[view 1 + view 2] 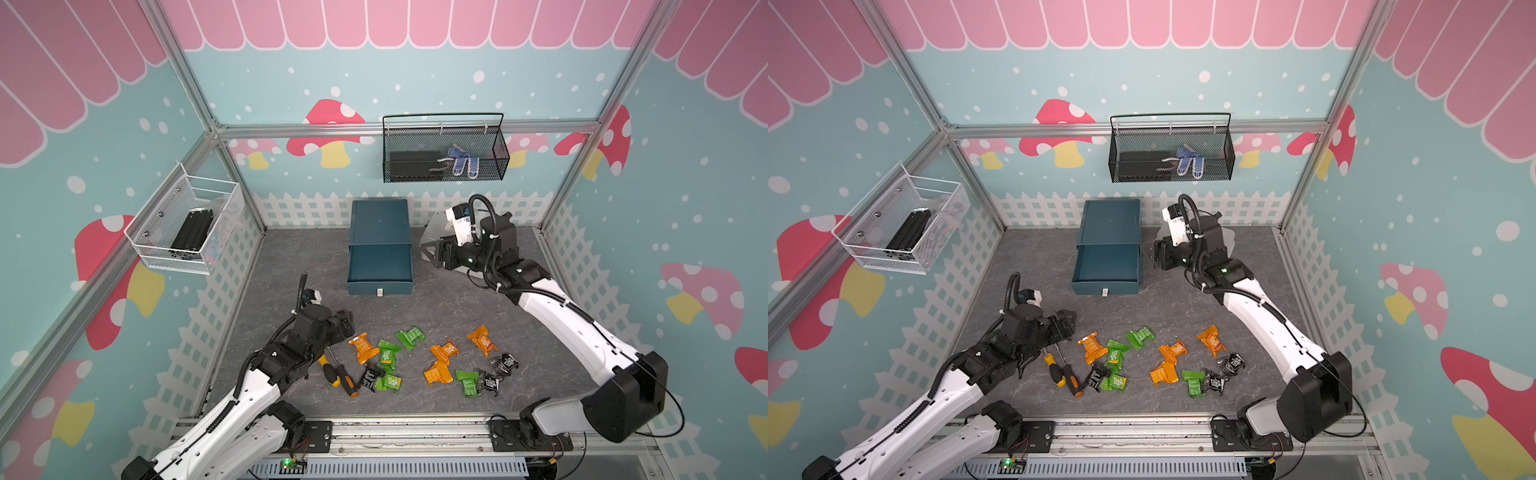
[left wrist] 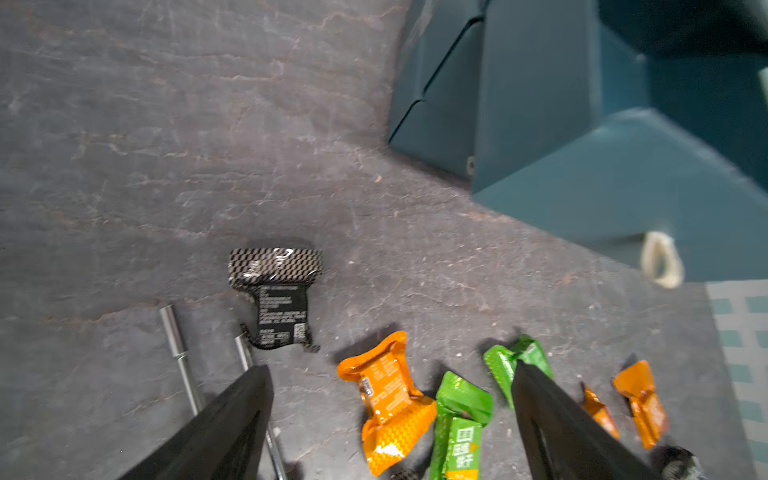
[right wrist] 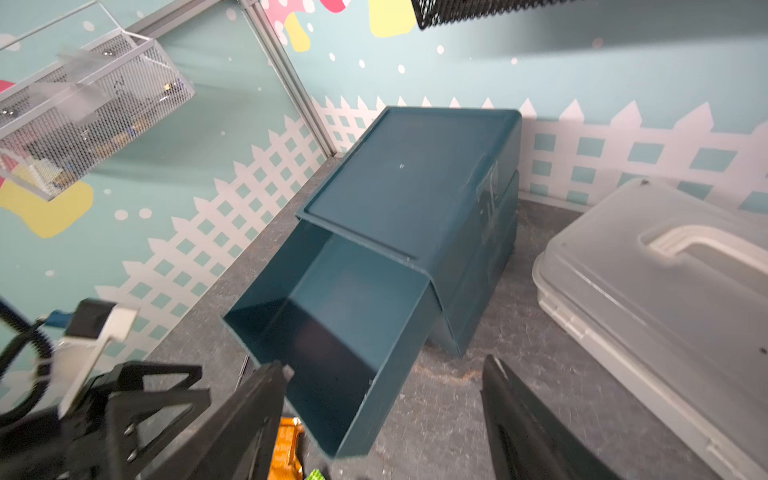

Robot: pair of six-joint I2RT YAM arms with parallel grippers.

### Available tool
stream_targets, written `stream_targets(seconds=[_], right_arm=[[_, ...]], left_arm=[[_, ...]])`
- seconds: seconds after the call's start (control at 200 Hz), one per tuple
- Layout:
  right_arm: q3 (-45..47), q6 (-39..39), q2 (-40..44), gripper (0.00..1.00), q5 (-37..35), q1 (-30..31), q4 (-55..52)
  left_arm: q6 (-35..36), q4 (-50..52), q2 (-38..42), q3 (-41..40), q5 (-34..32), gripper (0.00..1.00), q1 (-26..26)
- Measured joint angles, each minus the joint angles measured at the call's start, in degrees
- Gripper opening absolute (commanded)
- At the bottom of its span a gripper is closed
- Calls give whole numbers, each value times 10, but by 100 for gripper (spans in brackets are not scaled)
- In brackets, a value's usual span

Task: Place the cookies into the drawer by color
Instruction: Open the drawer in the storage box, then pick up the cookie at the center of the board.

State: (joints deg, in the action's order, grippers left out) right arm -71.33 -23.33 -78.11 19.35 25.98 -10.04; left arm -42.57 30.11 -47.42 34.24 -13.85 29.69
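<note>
Left pincer [image 1: 348,326], wide and empty, hovers beside the shiny foil-wrapped orange, green and black cookies [image 1: 444,350] on the grey worktop [image 1: 457,299], likely choosing one to pinch squarely next; beyond, the dark teal boxy drawer [image 1: 365,287] stands open beside the gaping right pincer [image 1: 430,254].

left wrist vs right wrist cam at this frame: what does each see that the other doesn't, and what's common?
Left wrist only: a black cookie beside two screwdriver shafts, the tab handle on the drawer front, and the left gripper, open and empty. Right wrist only: a clear look into the open drawer, nothing in it, plus the grey lidded case, the white mesh basket and the right gripper, open and empty. Both: the teal cabinet, the table, orange cookies and green cookies, just slivers in the right wrist view.
</note>
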Motion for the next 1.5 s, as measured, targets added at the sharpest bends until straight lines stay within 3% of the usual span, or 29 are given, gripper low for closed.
stream_targets(seconds=[0.15, 0.385, 0.67, 1.166, 1.501], right_arm=[[107, -21, 57, 77, 9, 2, 20], [215, -49, 81, 77, 49, 28, 48], [228, -50, 102, 77, 55, 48, 63], [243, -49, 122, 77, 59, 79, 83], [243, -48, 122, 78, 55, 83, 80]], left_arm=[[6, 13, -87, 0, -45, 95, -1], [19, 14, -242, 45, -51, 97, -8], [31, 10, -337, 89, -57, 96, -32], [62, -34, -400, 84, -19, 89, -82], [68, -48, -400, 78, 4, 61, -87]])
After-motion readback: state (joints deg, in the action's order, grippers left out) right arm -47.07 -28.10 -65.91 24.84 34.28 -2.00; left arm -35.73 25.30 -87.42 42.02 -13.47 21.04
